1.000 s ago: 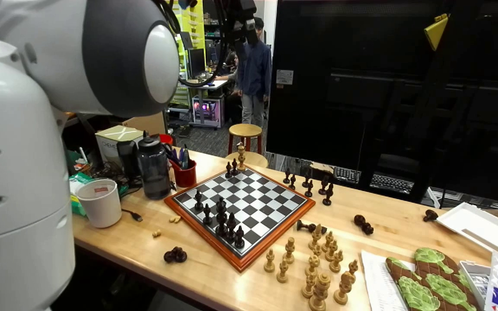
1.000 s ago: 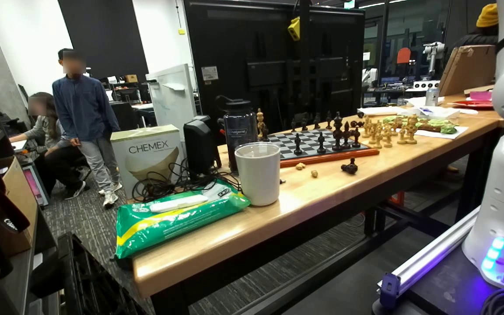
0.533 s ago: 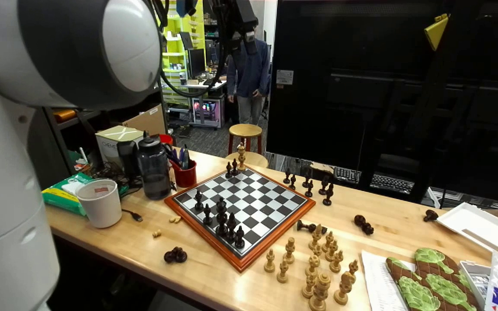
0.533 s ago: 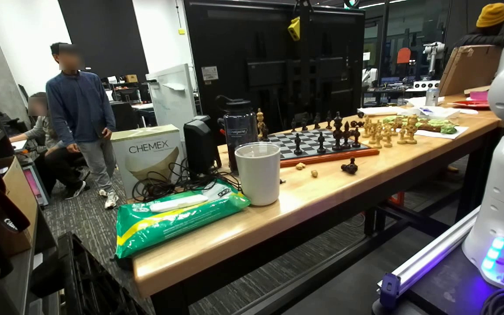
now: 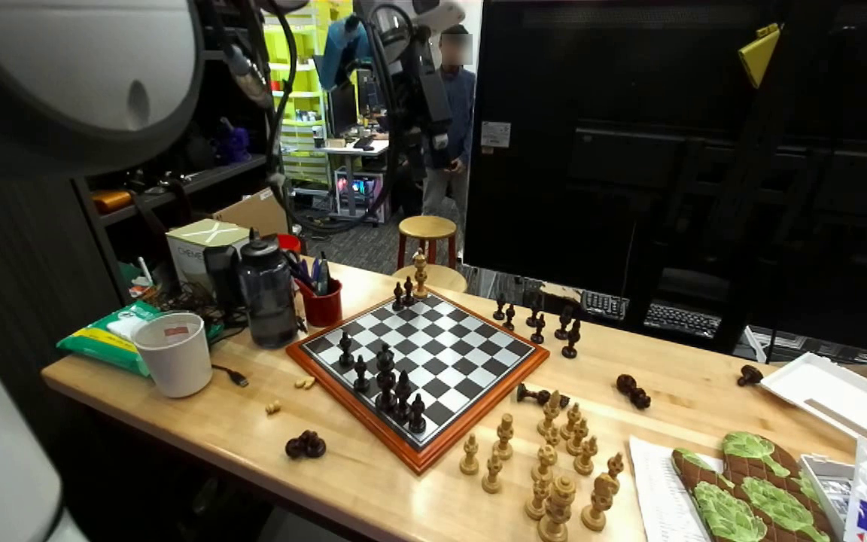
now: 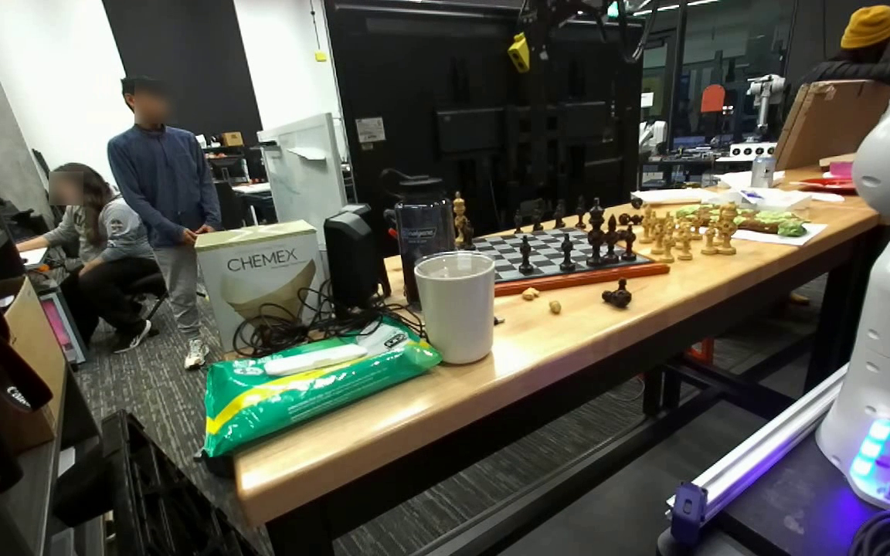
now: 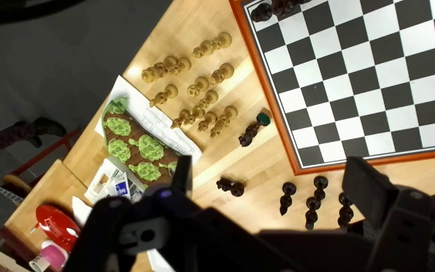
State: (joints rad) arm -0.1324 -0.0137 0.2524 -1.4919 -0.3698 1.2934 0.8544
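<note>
Glossy dark-brown chess pieces [image 7: 252,131]: two are lying on pale wooden table [image 7: 253,162] in wrist view, near one square wood-rimmed chessboard [image 7: 368,104]; one black two-fingered claw [image 7: 270,175] is standing wide.

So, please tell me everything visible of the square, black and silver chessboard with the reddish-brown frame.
The chessboard has glossy black and silvery squares inside a wood-like frame. It lies flat on the pale wooden table. Dark brown chess pieces stand upright on it, near its edges; a tall tan piece is at one corner.
</note>
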